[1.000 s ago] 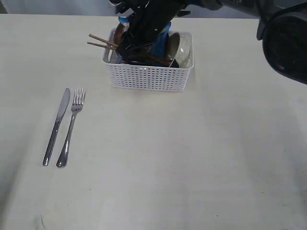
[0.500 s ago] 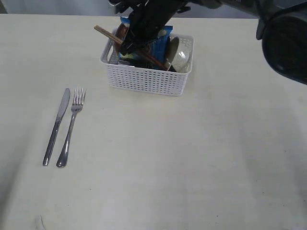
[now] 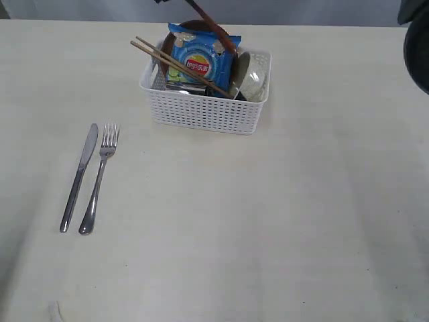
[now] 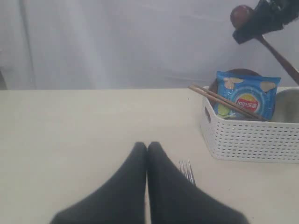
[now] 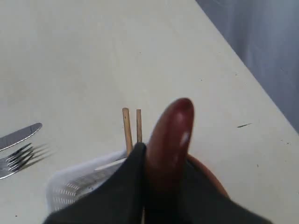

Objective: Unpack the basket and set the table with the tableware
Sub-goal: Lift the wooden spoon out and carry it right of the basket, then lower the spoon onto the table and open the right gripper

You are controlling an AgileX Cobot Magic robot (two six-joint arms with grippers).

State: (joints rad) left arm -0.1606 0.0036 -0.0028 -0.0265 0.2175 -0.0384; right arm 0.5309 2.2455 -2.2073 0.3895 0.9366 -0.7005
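Right now your right gripper (image 5: pixel 161 163) is clamped on the reddish-brown spoon (image 5: pixel 174 123). The jaws pinch just behind its bowl, and the handle trails down toward the basket (image 5: pixel 70 189) beneath. Judge the spoon light, stiff and glossy, so probably slippery. Held that near the bowl it may pivot, so carry it gently. Below the gripper, the chopsticks (image 5: pixel 126 128) lean out over the basket rim. Your left gripper (image 4: pixel 147 148) hangs pressed together, empty, low over the table (image 4: pixel 70 130).
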